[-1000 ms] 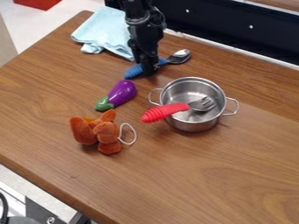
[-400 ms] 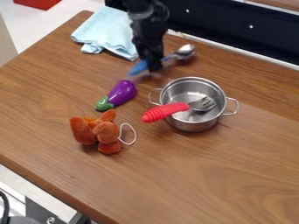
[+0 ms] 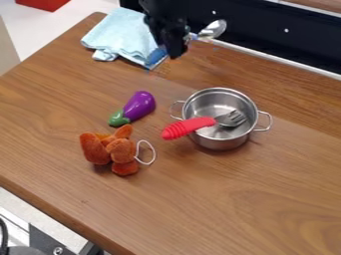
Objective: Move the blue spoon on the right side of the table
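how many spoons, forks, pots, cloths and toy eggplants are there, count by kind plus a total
Spoons: 1, the blue-handled spoon at the gripper
Forks: 1, the red-handled fork
Pots: 1, the metal pot
Cloths: 1, the light blue cloth
Toy eggplants: 1, the purple eggplant
Total: 5

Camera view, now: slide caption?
Gripper holds the blue-handled spoon above the wooden table; a red-handled fork rests in the pot.
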Robot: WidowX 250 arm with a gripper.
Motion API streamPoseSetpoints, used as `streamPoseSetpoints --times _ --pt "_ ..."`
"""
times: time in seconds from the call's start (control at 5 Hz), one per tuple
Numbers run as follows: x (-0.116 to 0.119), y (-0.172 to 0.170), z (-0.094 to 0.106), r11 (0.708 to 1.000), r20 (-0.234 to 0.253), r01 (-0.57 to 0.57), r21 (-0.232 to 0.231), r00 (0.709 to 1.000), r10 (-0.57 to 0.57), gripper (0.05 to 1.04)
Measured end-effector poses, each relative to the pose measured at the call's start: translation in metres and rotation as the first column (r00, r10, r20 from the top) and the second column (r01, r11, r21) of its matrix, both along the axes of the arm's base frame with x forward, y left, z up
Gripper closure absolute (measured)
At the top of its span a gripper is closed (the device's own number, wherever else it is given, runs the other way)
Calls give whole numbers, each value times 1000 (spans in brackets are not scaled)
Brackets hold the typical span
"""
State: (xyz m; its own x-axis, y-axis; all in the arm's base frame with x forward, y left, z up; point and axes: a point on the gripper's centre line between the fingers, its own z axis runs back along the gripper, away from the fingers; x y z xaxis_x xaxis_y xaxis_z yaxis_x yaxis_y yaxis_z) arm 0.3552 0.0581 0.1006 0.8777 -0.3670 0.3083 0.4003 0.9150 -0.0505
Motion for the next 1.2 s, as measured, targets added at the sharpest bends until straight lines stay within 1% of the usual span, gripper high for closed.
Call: streamPoseSetpoints --times 0.2,0.4,0.6,0.8,1.0,1.2 --pt "-38 -30 13 999 -17 5 -36 1000 -5 698" --pt "-69 -71 15 996 -25 38 -86 999 -40 698" --pt "-92 -107 0 993 -86 0 -118 996 -10 698" --pt "-109 -141 -16 990 -108 -6 -138 994 -10 698" --pt "-125 -175 -40 991 -149 -23 -129 989 4 698" --pt "-131 -196 -73 997 -159 0 -74 987 -12 698"
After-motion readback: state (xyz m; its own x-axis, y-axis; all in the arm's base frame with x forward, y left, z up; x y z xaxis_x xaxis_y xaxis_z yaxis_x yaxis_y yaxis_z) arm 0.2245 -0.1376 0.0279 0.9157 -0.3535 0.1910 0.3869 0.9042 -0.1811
